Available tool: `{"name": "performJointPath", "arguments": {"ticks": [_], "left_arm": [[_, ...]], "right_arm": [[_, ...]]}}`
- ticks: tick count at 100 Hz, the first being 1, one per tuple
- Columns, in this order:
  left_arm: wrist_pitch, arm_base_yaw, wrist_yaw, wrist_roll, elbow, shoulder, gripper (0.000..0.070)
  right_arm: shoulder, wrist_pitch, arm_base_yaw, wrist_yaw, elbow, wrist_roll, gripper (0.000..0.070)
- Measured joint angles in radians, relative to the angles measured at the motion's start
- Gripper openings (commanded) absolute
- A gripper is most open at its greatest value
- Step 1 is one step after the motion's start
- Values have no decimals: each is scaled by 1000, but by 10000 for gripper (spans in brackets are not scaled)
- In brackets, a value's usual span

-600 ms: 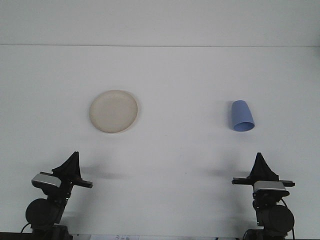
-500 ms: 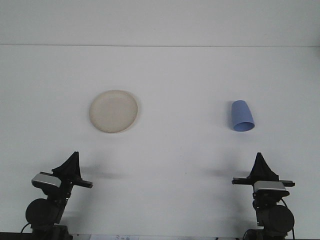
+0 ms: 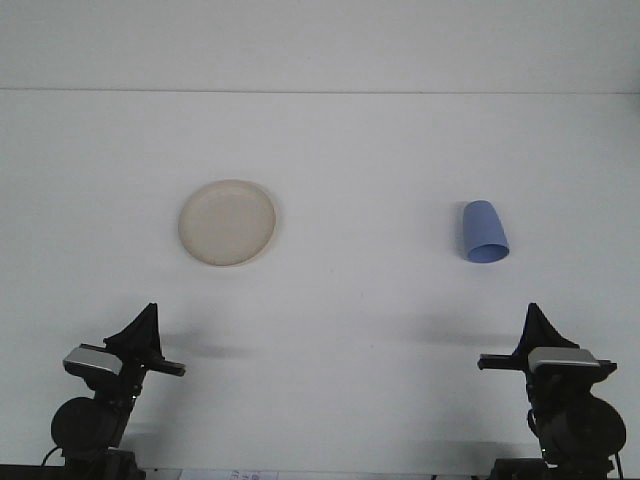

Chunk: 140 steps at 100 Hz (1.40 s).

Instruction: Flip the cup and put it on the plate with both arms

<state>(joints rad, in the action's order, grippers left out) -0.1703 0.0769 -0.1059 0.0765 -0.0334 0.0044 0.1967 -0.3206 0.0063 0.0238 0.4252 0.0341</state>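
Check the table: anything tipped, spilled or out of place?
Only the blue cup: it lies on its side on the right of the table, rim toward the camera, well apart from the cream plate. Nothing is spilled, and no damage shows.

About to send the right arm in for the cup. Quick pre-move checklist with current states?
1. Blue cup in view, not blocked: ok. It rests on the table, wide rim toward the camera; lying down or inverted: cannot tell.
2. Plate bare, ready to receive: ok.
3. Cup and plate well apart, no contact: ok.
4. Path from right gripper up to cup free of objects: ok.
5. Left gripper parked low, away from plate: ok.
6. Gripper opening on either arm: both closed.
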Motion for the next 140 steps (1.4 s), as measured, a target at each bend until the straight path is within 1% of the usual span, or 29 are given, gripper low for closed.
{"name": "performJointPath", "arguments": {"ticks": [11, 23, 28, 31, 34, 44, 47, 50, 53, 69, 83, 103, 140], "left_arm": [[0, 0, 0, 0, 0, 0, 17], [0, 0, 0, 0, 0, 0, 17], [0, 0, 0, 0, 0, 0, 17], [0, 0, 0, 0, 0, 0, 17], [0, 0, 0, 0, 0, 0, 17], [0, 0, 0, 0, 0, 0, 17], [0, 0, 0, 0, 0, 0, 17], [0, 0, 0, 0, 0, 0, 17], [0, 0, 0, 0, 0, 0, 17], [0, 0, 0, 0, 0, 0, 17], [0, 0, 0, 0, 0, 0, 17], [0, 0, 0, 0, 0, 0, 17], [0, 0, 0, 0, 0, 0, 17]], "right_arm": [[126, -131, 0, -23, 118, -10, 0], [214, -135, 0, -117, 202, -39, 1], [235, -119, 0, -143, 219, -46, 25], [245, -104, 0, -151, 220, -47, 60], [251, -97, 0, -154, 220, -50, 114], [277, -95, 0, -155, 220, -53, 364], [286, -95, 0, -155, 220, -53, 427], [296, -95, 0, -154, 220, -51, 469], [307, -95, 0, -155, 220, -47, 492], [383, -94, 0, -155, 220, -32, 493], [504, -65, 0, -155, 220, -18, 493], [712, 103, 0, -155, 219, -5, 493], [1110, 394, 21, -175, 219, 69, 491]]}}
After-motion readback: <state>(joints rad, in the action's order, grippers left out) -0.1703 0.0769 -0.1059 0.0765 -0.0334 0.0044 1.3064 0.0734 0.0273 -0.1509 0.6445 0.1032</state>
